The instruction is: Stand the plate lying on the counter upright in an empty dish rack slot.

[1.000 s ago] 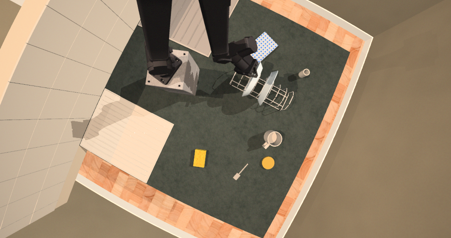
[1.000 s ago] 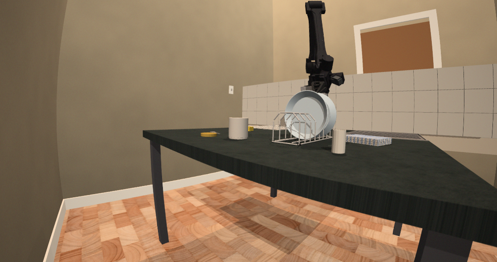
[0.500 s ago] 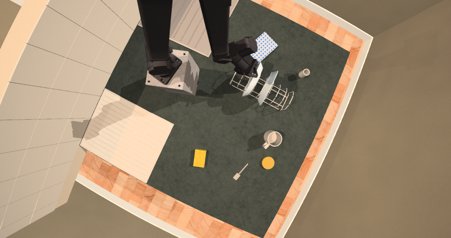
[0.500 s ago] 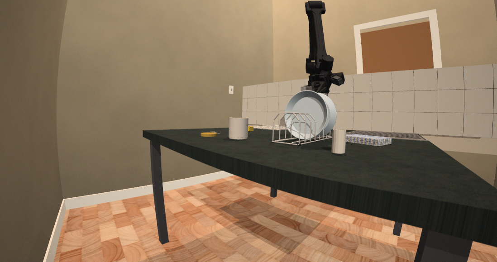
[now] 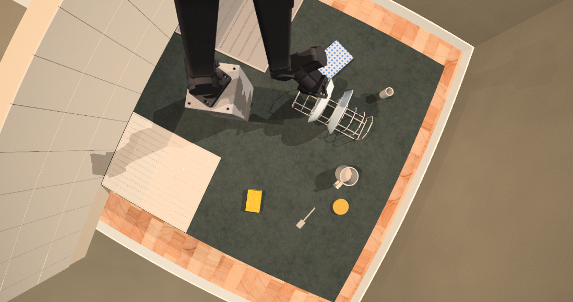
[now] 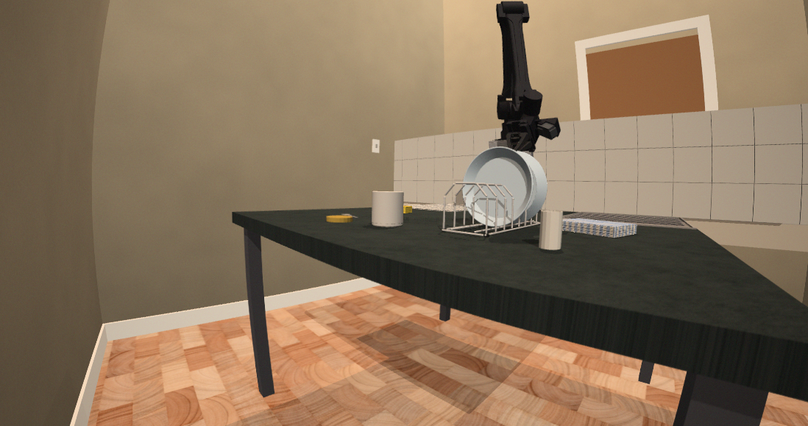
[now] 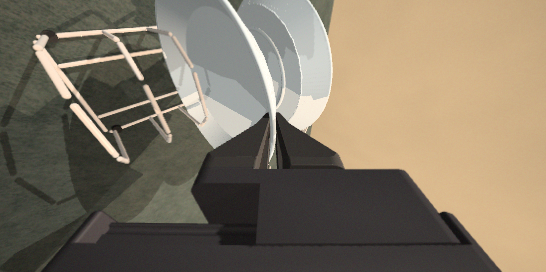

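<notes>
A wire dish rack (image 5: 334, 116) stands on the dark counter; it also shows in the side view (image 6: 487, 211) and the wrist view (image 7: 115, 89). Two white plates stand on edge in it, side by side and slightly tilted. My gripper (image 5: 322, 88) is above the rack's near end, shut on the top rim of the plate nearer the arm (image 5: 318, 107). In the wrist view my gripper's fingers pinch this plate's rim (image 7: 215, 71), and its lower part sits between the rack's wires. The other plate (image 5: 339, 109) stands one slot further along (image 7: 300, 64), apart from my fingers.
A tall cup (image 5: 385, 93) stands just beyond the rack and a dotted cloth (image 5: 338, 57) lies beside the gripper. A mug (image 5: 346, 176), orange disc (image 5: 340, 206), small spatula (image 5: 305, 218) and yellow sponge (image 5: 253, 200) lie toward the front. The arm's grey base block (image 5: 219, 93) is to the left.
</notes>
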Robot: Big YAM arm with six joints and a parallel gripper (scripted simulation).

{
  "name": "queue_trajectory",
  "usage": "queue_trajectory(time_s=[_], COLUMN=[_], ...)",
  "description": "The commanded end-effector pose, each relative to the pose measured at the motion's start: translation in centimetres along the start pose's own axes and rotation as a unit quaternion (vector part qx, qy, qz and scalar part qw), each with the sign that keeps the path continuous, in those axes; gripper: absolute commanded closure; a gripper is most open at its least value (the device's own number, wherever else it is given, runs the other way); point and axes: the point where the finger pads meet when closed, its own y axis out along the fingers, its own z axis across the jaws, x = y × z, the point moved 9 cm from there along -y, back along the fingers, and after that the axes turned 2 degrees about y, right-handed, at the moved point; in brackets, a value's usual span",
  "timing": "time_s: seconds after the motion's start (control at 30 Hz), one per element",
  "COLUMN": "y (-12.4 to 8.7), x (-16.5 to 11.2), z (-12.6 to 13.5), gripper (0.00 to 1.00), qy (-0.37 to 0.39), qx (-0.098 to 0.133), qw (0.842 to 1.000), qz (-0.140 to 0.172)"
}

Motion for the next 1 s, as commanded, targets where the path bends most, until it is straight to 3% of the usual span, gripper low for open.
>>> queue_trajectory(time_s=[0.0, 0.43, 0.47, 0.97], y=[0.75, 0.75, 0.75, 0.49], x=[0.55, 0.55, 0.55, 0.26], z=[-1.03, -1.03, -1.03, -0.66], gripper=[1.0, 1.0, 0.74, 0.74], qy=[0.01, 0.01, 0.01, 0.007], qx=[-0.021, -0.021, -0.021, -0.017], qw=[1.0, 1.0, 1.0, 1.0], qz=[-0.007, -0.007, -0.007, -0.005])
